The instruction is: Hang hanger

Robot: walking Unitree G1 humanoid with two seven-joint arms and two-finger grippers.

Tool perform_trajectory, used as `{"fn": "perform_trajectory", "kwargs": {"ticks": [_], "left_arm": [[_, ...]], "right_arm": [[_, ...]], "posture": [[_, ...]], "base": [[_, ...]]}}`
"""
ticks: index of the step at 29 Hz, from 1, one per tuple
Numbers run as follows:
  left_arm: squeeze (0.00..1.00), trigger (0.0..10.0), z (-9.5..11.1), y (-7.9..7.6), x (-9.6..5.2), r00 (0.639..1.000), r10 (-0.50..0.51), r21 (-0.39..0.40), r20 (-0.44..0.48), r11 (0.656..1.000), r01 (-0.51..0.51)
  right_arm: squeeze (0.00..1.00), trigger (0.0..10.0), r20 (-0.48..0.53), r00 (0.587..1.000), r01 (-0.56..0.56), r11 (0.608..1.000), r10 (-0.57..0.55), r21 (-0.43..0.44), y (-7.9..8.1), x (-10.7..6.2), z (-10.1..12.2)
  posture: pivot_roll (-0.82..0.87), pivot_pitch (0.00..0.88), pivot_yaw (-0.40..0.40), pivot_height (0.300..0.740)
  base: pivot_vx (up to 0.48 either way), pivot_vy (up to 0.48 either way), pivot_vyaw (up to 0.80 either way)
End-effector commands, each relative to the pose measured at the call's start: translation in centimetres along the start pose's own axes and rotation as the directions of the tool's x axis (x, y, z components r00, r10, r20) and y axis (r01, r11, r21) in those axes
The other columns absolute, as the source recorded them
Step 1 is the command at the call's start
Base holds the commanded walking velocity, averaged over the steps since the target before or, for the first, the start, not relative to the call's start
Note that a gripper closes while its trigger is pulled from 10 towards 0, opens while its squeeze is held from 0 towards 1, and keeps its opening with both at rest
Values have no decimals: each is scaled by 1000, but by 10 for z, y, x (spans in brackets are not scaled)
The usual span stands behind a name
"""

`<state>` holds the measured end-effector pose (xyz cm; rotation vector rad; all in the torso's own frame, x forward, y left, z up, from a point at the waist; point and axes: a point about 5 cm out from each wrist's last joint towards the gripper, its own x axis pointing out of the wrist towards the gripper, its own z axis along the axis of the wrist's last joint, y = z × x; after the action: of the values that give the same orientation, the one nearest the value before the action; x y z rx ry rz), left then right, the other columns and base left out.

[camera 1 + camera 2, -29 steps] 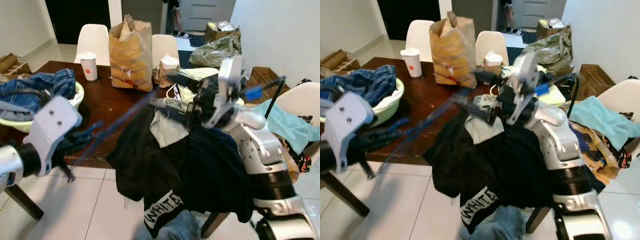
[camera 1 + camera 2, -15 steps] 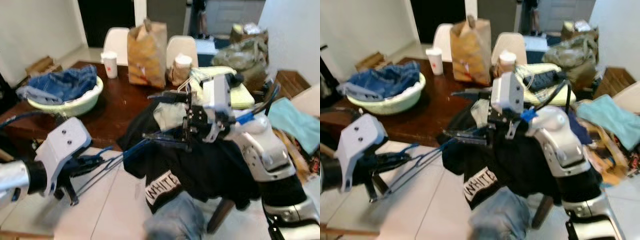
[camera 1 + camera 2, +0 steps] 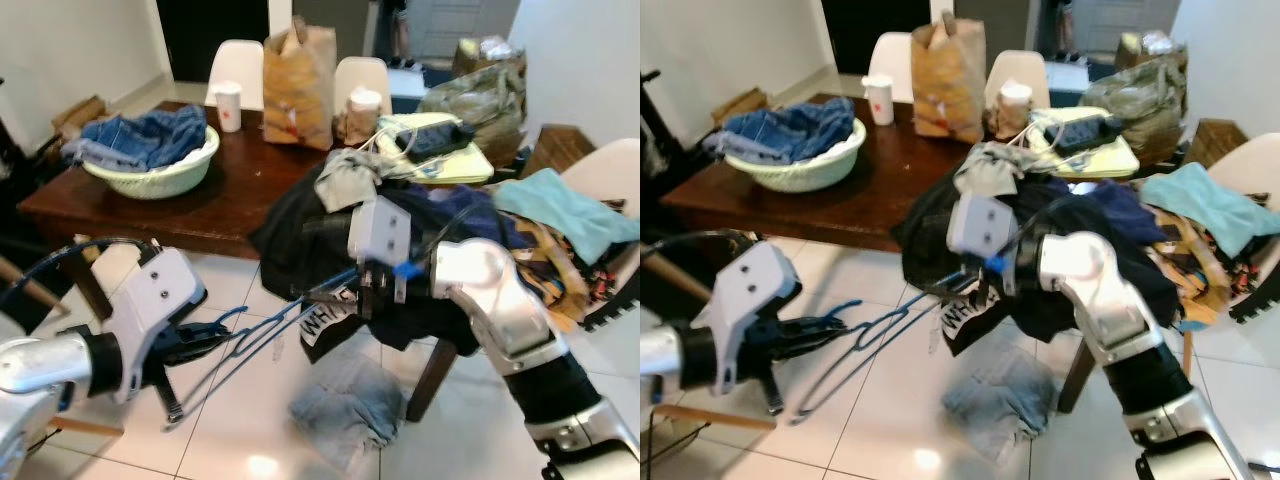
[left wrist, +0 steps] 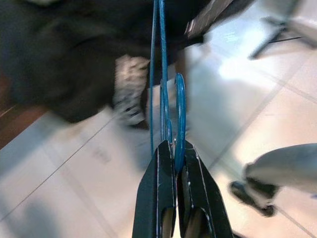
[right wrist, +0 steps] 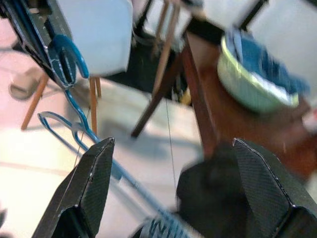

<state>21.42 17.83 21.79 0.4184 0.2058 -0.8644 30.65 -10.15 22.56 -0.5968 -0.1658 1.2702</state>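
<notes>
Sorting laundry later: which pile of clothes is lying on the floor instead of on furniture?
The crumpled grey-blue garment on the white tiles, beside the table leg. The jeans sit in the pale green basin, and the black clothes drape off the table edge.

Bare tiled floor (image 3: 240, 400) lies open in front of the table (image 3: 210, 205). Dark clothes (image 3: 300, 250) drape over the table's near edge, and a crumpled garment (image 3: 345, 405) lies on the floor below them.
</notes>
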Motion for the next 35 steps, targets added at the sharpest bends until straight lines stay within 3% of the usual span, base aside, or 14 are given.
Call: {"fn": "perform_trajectory", "kwargs": {"ticks": [1,4,11,15,30,31,32,35], "left_arm": [[0,10000,-4,-3,4,1000,-21,-12,-5,1000,21],[0,10000,-9,-5,6,998,-49,-16,-42,999,48],[0,10000,-9,-8,7,996,-73,-23,-45,997,72],[0,10000,-11,-13,11,992,-109,-24,-60,994,108],[0,10000,-10,-18,14,986,-148,-18,-71,989,147],[0,10000,-10,-20,16,985,-158,-15,-72,987,158],[0,10000,-10,-20,16,984,-163,-14,-73,987,163],[0,10000,-10,-21,17,983,-166,-13,-73,986,166]], "right_arm": [[0,10000,-7,999,-35,999,35,-23,4,1,2],[0,10000,-40,993,-118,989,115,-86,12,1,0],[0,10000,-84,984,-170,974,159,-147,15,2,-2],[0,10000,-177,959,-255,946,221,-200,21,2,-8],[0,10000,-259,929,-325,914,262,-241,34,8,-20],[0,5176,-299,907,-372,895,295,-246,41,9,-26],[0,3961,-326,893,-400,881,311,-252,44,9,-30],[0,3961,-345,882,-417,872,321,-256,46,9,-32]], "posture": [[38,0,-26,740],[38,0,-26,740],[40,0,-27,740],[38,0,-28,740],[40,0,-28,740],[39,0,-28,740],[39,0,-28,740],[39,0,-28,740]], "base": [[0,0,-788],[0,0,-696],[0,0,-73],[0,0,0],[0,0,0],[0,0,0],[0,0,0],[0,0,0]]}}
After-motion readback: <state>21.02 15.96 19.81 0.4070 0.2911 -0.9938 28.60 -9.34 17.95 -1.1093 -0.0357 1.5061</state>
